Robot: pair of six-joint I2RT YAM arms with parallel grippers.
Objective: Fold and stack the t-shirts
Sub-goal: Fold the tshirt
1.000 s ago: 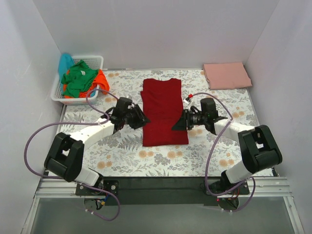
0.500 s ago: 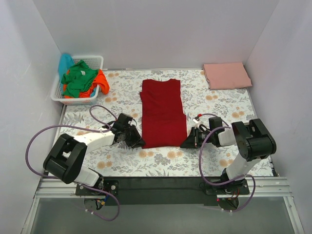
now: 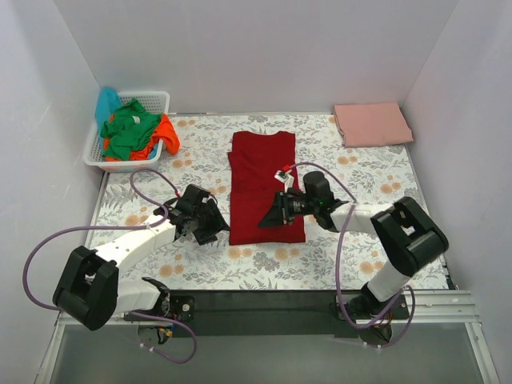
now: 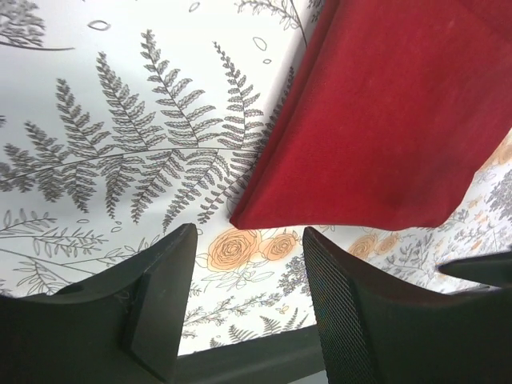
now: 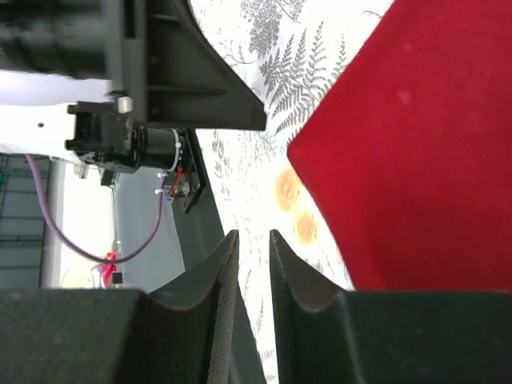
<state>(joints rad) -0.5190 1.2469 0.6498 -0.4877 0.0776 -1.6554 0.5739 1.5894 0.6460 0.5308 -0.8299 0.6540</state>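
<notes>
A dark red t-shirt lies folded into a long strip at the middle of the table, neck end far. My left gripper sits low beside its near left corner, open and empty. In the left wrist view that corner of the red t-shirt lies just ahead of the left gripper. My right gripper reaches left over the shirt's near part. In the right wrist view the right gripper has a narrow gap with only tablecloth showing through it, and the red t-shirt lies to its right.
A salmon pink t-shirt lies folded at the far right corner. A white basket at the far left holds green, orange and turquoise shirts. The left arm shows close by in the right wrist view.
The right arm swung left from the shirt's near right corner to over its near part. The left gripper stayed by the near left corner and opened wider. The shirt's near end shifted slightly left.
</notes>
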